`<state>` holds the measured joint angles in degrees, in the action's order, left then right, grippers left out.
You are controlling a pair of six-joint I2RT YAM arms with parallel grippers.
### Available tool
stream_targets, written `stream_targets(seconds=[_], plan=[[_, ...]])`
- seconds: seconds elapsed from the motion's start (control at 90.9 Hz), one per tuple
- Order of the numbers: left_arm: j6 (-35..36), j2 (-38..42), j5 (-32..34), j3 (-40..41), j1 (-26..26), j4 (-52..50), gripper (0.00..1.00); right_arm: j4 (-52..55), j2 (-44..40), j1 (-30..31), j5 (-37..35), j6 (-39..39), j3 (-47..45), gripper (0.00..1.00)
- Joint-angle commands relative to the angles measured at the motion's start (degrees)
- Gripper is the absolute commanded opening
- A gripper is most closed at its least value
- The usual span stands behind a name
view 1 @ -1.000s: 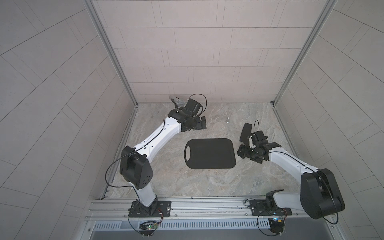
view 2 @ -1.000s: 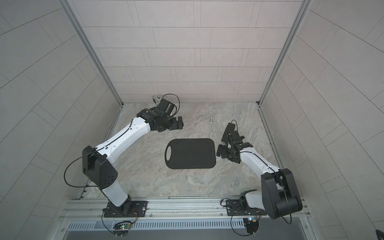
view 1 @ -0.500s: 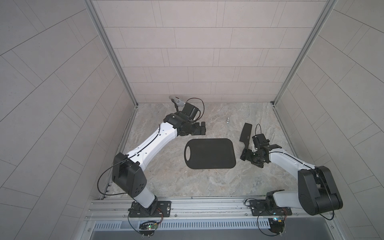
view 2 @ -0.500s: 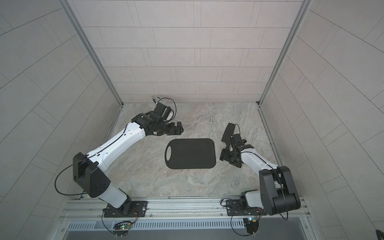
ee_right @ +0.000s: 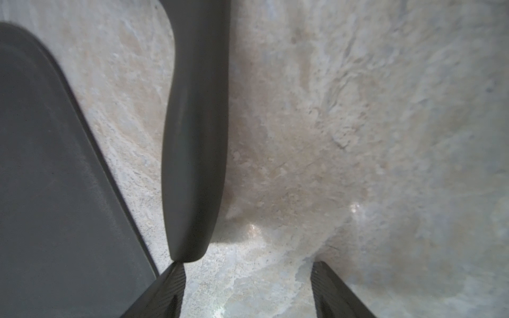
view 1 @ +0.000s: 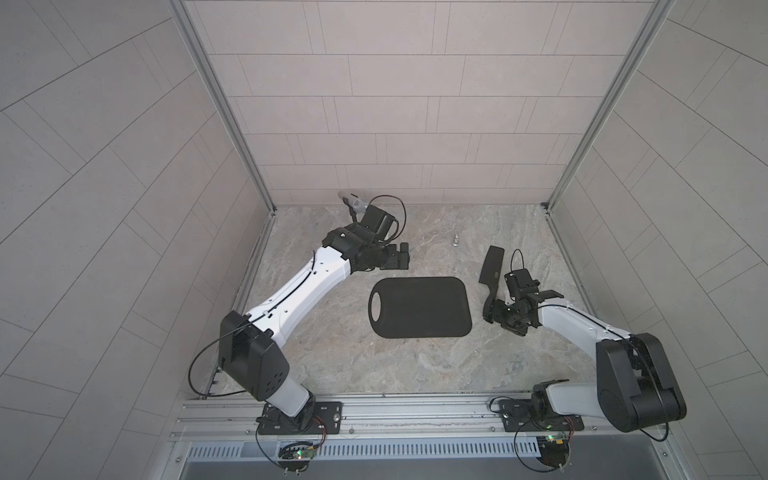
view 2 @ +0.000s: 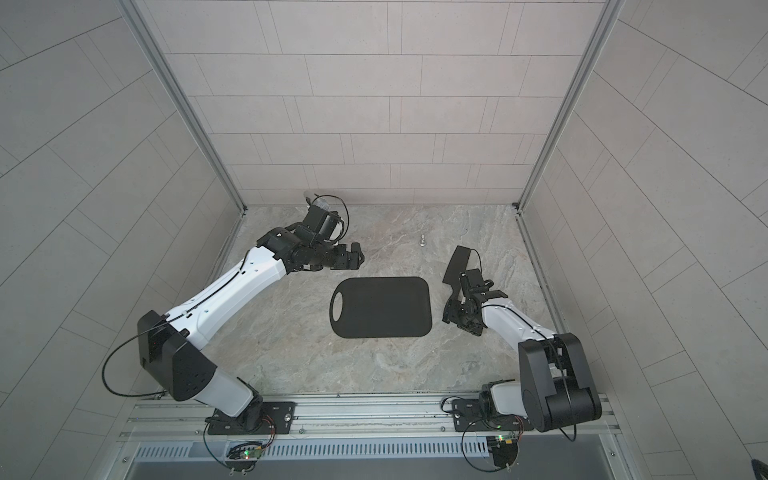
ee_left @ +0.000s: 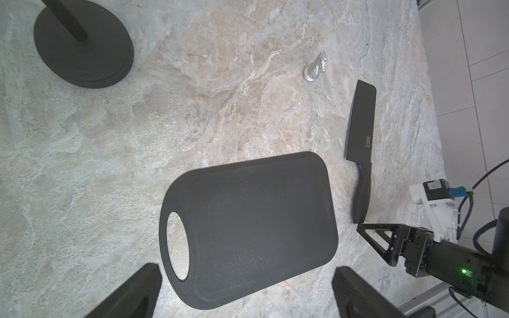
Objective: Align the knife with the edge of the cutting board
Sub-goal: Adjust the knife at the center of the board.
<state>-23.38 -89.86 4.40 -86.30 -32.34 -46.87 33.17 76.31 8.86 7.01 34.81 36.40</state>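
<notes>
Lying flat in the middle of the marble worktop (view 1: 374, 365), the cutting board (view 1: 422, 307) has its long sides running with the front edge and its oval handle hole turned toward the left edge. The knife (view 1: 492, 266) rests on the stone between the board's plain short end and the worktop's right edge, close to the board but apart from it. Its broad blade points toward the back edge and its handle toward the front. It sits a little askew, the handle end nearer the board than the blade tip.

The right gripper (ee_right: 246, 265) is down low at the butt of the handle, its fingers (ee_right: 170, 286) parted with only bare stone between them. One fingertip is right at the handle's end, and I can't tell whether it touches. Nothing is held.

The left gripper (view 1: 401, 257) hangs over the back left part of the worktop, jaws wide and empty. A microphone stand's round black base (ee_left: 82, 52) stands back there too, and a small silver piece (view 1: 456, 241) sits toward the back edge.
</notes>
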Motion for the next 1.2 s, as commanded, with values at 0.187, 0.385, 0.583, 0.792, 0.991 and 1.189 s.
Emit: stream_targets(seconds=[0.187,0.385,0.583,0.792,0.991,1.189], plan=[[1.33,1.55,1.27,0.87,-0.32,-0.43,1.0,1.02,4.1,0.04,-0.91,1.26,0.46,0.68],[1.44,1.54,1.0,0.87,-0.29,-0.46,1.0,1.25,4.88,1.28,-1.22,2.27,3.06,0.68],[1.48,1.57,0.58,0.87,-0.28,-0.49,1.0,3.98,3.58,2.47,-1.16,2.64,5.94,0.68],[1.34,1.45,-0.24,0.78,-0.28,-0.43,1.0,4.75,6.65,2.56,-1.85,2.34,10.27,0.68],[1.51,0.76,-0.18,0.78,-0.31,-0.45,1.0,4.99,14.58,2.56,-2.72,1.76,15.53,0.65],[1.35,0.74,-0.52,0.78,-0.27,-0.44,1.0,6.07,18.62,2.56,-5.53,1.82,19.58,0.59]])
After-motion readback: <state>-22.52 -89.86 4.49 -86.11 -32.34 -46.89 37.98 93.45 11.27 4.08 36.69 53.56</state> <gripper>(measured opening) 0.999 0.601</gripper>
